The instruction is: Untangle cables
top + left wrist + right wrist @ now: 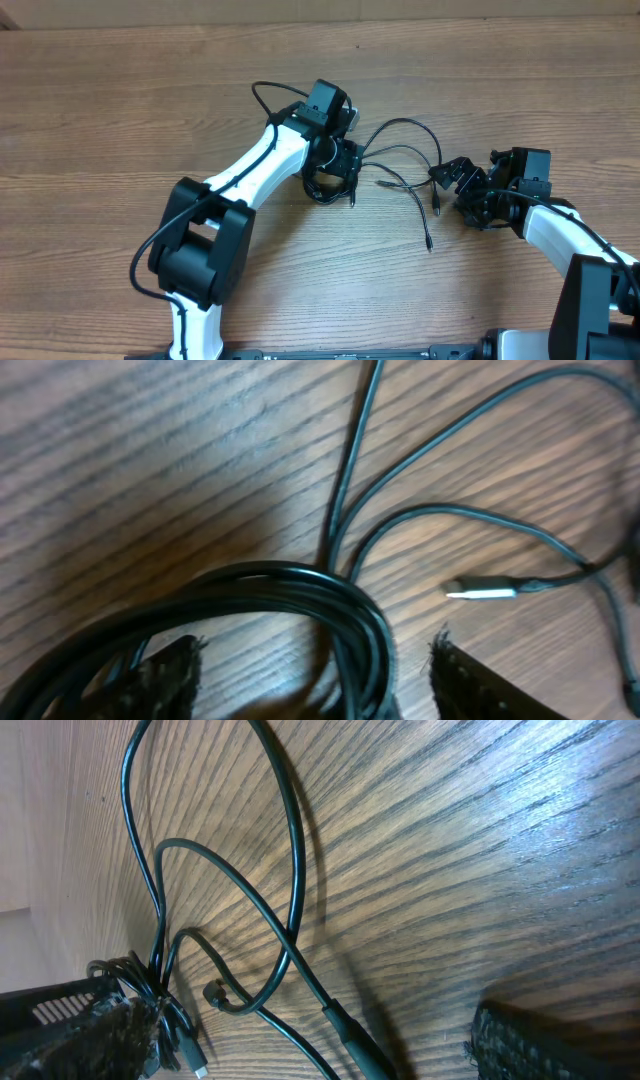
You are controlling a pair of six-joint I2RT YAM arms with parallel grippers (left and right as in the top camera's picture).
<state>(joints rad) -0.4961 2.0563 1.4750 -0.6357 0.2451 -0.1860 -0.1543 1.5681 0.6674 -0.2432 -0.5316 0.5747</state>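
Observation:
The black cables lie mid-table. A coiled bundle point(322, 188) sits under my left gripper point(340, 170), and loose cords point(405, 121) loop from it rightward to my right gripper point(450, 180). Thin plug ends point(430, 245) trail toward the front. In the left wrist view the bundle point(350, 630) lies between the spread fingers of the left gripper point(315, 675), which is open, and a silver plug point(480, 592) lies to the right. In the right wrist view the right gripper point(310, 1045) is open, with a thick plug end of a cord point(350, 1030) between its fingers.
The wooden table point(120, 110) runs to a pale wall at the back. The white left arm point(250, 170) reaches in from the front left and the right arm point(560, 230) from the front right, each with its own thicker black wire.

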